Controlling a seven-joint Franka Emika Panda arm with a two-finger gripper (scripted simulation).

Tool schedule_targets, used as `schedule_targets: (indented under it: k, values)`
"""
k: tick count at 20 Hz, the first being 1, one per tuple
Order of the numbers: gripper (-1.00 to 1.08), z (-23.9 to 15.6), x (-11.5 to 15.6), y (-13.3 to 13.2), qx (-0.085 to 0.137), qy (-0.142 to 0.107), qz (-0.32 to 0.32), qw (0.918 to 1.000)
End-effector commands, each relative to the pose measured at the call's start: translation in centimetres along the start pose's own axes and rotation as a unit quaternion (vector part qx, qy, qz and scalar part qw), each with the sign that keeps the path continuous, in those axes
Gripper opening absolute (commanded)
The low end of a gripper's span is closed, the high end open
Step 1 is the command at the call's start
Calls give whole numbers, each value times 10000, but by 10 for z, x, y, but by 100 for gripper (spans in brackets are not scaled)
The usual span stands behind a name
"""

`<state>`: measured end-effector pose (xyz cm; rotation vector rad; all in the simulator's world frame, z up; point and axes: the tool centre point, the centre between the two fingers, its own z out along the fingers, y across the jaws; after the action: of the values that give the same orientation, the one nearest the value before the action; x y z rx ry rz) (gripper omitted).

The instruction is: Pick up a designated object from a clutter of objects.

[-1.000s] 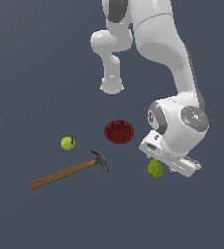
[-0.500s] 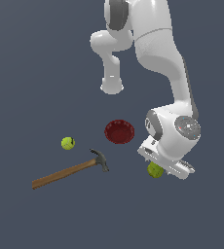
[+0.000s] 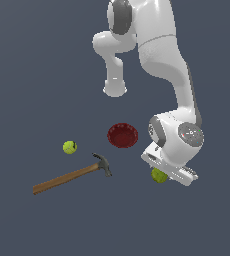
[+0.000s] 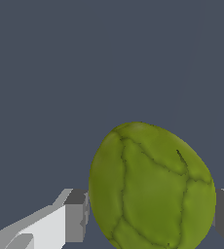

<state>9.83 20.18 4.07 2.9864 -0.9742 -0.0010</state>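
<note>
Sitting right between the pincer's (image 4: 150, 214) two fingers (image 4: 76, 215) is the pear (image 4: 152, 187), pads close on both sides; can't tell if they're actually squeezing it. It's near the bowl (image 3: 122, 135).

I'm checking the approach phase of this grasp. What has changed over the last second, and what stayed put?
The arm has sunk lower over the pear, bringing the tool down around it; in the wrist view a finger now stands on each side of the fruit, though contact isn't clear. The pear has not visibly moved. The ball, the hammer and the red bowl lie as before.
</note>
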Motion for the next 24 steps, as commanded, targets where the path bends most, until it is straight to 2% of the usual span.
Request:
schedule_targets:
  k: [1, 13, 24]
  values:
    - [-100, 0, 0, 0, 2, 3, 1, 10000]
    - [-100, -7, -1, 3, 1, 0, 1, 10000]
    - [-100, -59, -12, 27, 1, 0, 1, 10000]
